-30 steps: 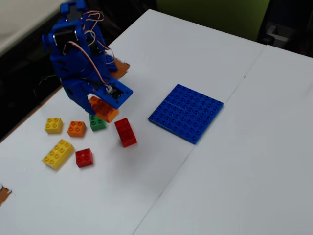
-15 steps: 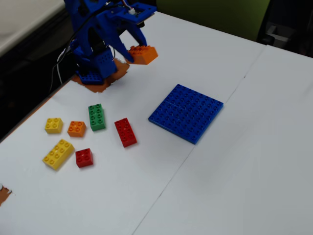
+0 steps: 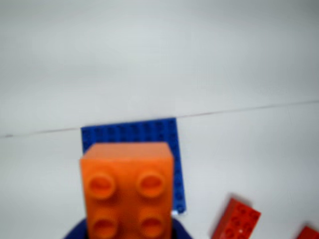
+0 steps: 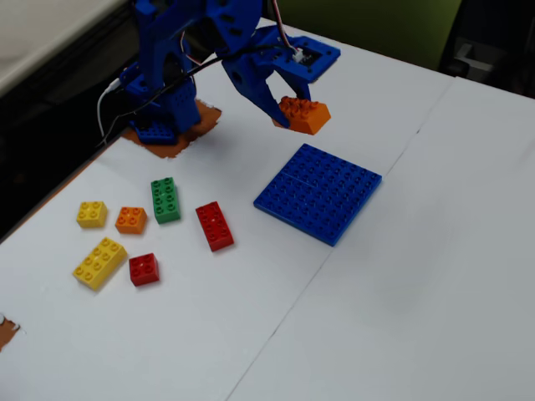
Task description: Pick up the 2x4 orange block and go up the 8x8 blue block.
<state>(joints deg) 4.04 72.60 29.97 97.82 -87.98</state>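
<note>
I have the 2x4 orange block (image 4: 304, 114) pinched in the claw (image 4: 284, 113), lifted; the 8x8 blue block (image 4: 318, 193) lies below and ahead, placement remaining.

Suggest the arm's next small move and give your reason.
Probably carry the 2x4 orange block sideways over the 8x8 blue block, then lower it. The gripper holds the brick in the air, apparently off the plate's far edge in the fixed view.

Wrist view: very near, rides behind held 2x4 orange block (image 3: 128, 188), faces forward-down over 8x8 blue block (image 3: 144, 133) onto desk (image 3: 239, 159). Fixed view: high, farther back, angled down across desk (image 4: 401, 317) toward far left edge. Shared: both blocks (image 4: 303, 114) (image 4: 318, 193), long red brick (image 3: 236, 220) (image 4: 215, 225).
</note>
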